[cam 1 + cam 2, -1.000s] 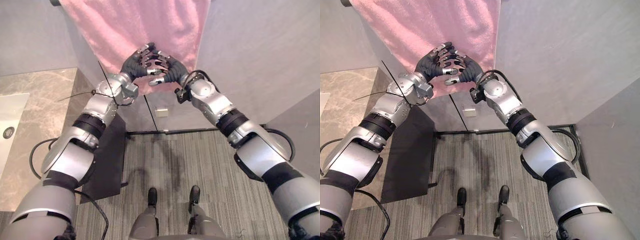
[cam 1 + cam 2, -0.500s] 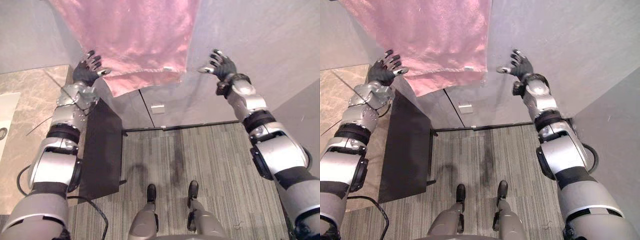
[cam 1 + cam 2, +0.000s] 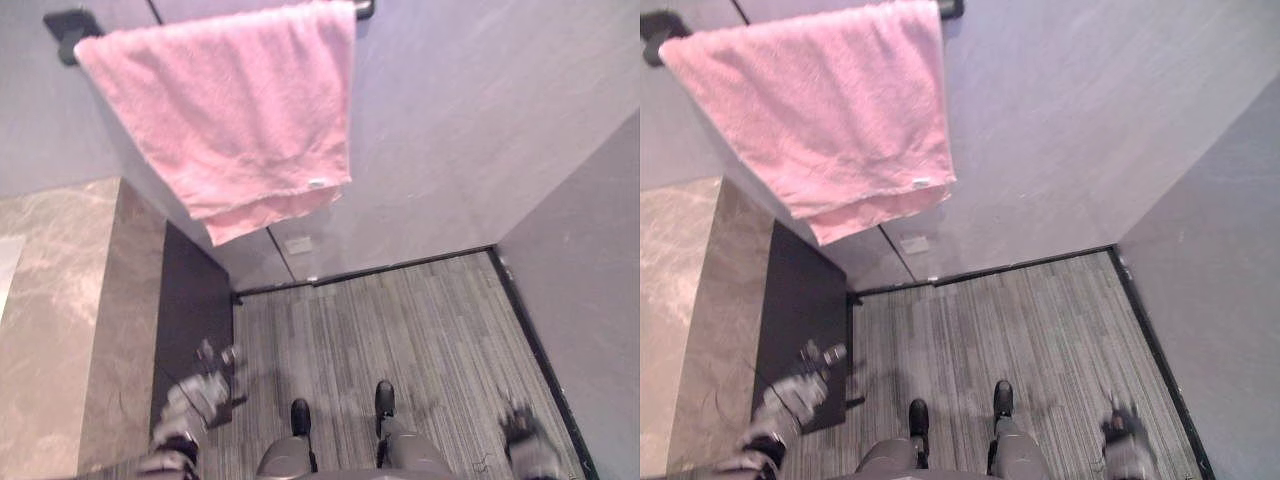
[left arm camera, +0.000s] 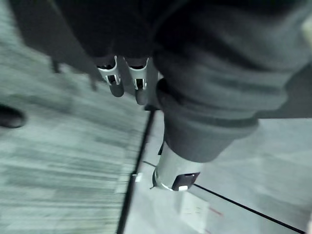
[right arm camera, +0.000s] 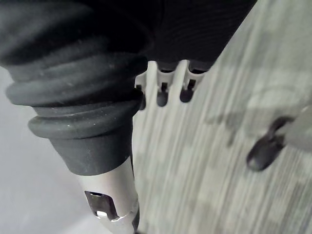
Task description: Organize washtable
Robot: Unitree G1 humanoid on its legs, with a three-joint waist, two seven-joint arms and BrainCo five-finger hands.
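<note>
Left hand point(image 3: 205, 385) hangs low beside the robot, and its fingers point(image 4: 116, 83) look loosely straight with nothing between them and the thumb. Right hand point(image 3: 525, 445) hangs just as low on the other side, fingers point(image 5: 162, 92) relaxed too and holding nothing.

The pink towel point(image 3: 235, 110) is high above both hands and well apart from them, closer to the left hand's side. It is draped over a black rail point(image 3: 62, 28) on the wall in 2 layers, with the rear layer hanging lower.

It is probably light, soft and limp, with no risk of breakage. The terry pile should grip well against the fingertips. Pulling on 1 layer alone would likely slide it off the rail. Any adjustment is best made by pinching the bottom hem near a corner, thumb against fingers, with both layers caught together.
</note>
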